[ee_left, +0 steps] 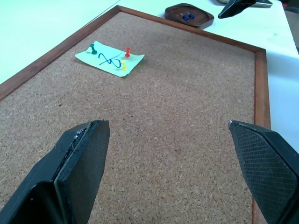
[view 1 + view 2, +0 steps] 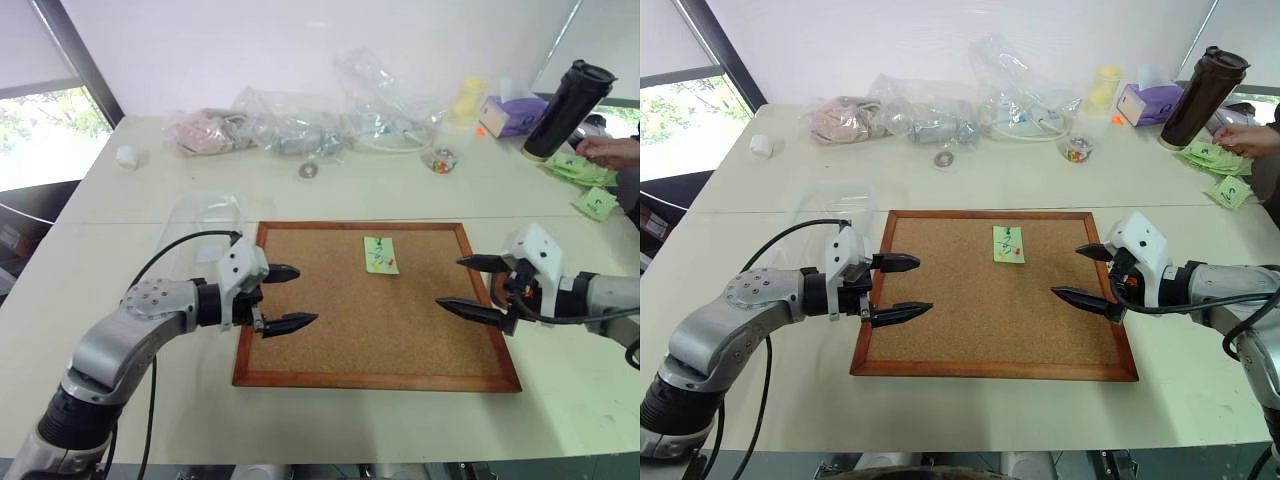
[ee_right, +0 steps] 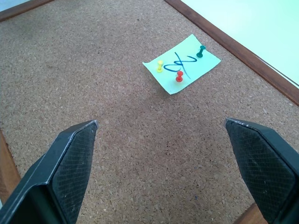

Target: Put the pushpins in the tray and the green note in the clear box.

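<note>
Left claw and right claw both spread wide, empty, over cork board. Green note on board, red pushpin, yellow, green pins holding it. Tray beside board holds blue pins. Most work remains.

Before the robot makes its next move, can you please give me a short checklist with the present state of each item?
1. Left gripper open, holding nothing: ok.
2. Right gripper open, holding nothing: ok.
3. Green note in the clear box: not ok, it is pinned on the cork board.
4. Pushpins in the tray: not ok, red, yellow and green ones remain in the note.
5. Tray has room: ok, blue pins lie inside.
</note>
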You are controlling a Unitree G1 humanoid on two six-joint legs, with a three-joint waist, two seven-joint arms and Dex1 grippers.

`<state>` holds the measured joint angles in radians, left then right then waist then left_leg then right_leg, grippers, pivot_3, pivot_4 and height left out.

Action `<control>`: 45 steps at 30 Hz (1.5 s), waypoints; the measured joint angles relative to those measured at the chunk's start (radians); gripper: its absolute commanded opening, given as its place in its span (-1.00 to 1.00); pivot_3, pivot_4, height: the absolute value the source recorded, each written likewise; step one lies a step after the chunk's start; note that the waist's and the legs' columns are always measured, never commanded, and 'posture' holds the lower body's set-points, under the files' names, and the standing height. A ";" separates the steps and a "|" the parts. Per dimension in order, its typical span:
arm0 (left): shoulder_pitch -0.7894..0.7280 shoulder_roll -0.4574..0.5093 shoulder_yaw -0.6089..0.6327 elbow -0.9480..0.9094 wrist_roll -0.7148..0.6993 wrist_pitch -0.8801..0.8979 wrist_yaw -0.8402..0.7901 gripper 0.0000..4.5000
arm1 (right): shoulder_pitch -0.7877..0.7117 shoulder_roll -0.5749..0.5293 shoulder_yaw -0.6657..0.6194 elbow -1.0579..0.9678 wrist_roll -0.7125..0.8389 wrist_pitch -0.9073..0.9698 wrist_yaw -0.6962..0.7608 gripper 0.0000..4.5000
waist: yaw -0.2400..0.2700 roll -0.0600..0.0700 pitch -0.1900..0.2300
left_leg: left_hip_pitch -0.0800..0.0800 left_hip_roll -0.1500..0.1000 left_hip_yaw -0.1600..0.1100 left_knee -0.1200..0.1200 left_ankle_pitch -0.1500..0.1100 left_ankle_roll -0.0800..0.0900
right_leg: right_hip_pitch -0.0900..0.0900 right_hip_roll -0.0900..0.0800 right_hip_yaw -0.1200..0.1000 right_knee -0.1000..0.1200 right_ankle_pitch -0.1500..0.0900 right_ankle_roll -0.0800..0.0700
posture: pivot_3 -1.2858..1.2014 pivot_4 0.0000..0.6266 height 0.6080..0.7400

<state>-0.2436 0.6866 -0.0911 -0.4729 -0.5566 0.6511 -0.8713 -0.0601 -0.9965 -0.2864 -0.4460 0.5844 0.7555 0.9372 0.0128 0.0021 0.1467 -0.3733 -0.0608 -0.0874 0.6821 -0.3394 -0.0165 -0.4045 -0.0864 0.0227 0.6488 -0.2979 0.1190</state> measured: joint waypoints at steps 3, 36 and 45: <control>0.000 0.000 0.000 0.000 -0.001 0.001 0.000 0.99 | 0.000 -0.001 0.000 0.000 0.000 0.000 0.000 1.00 | 0.000 0.000 0.000 | 0.000 0.000 0.000 0.000 0.000 0.000 | 0.000 0.000 0.000 0.000 0.000 0.000 | 0.03 -0.52 1.00; -0.006 -0.010 -0.025 0.024 0.076 -0.068 0.004 0.62 | 0.000 -0.002 0.002 -0.002 0.000 0.002 -0.003 1.00 | 0.000 0.000 0.000 | 0.000 0.000 0.000 0.000 0.000 0.000 | 0.000 0.000 0.000 0.000 0.000 0.000 | 0.03 -0.52 1.00; -0.014 -0.077 -0.125 0.122 0.181 -0.173 -0.011 -0.99 | -0.024 -0.001 0.033 -0.002 -0.002 -0.005 -0.008 1.00 | 0.000 0.000 0.000 | 0.000 0.000 0.000 0.000 0.000 0.000 | 0.000 0.000 0.000 0.000 0.000 0.000 | 0.03 -0.52 1.00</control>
<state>-0.2580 0.6098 -0.2161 -0.3513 -0.3761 0.4779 -0.8824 -0.0844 -0.9972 -0.2536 -0.4484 0.5824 0.7501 0.9288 0.0131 0.0021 0.1467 -0.3734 -0.0609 -0.0874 0.6822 -0.3394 -0.0165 -0.4045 -0.0863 0.0224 0.6488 -0.2979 0.1190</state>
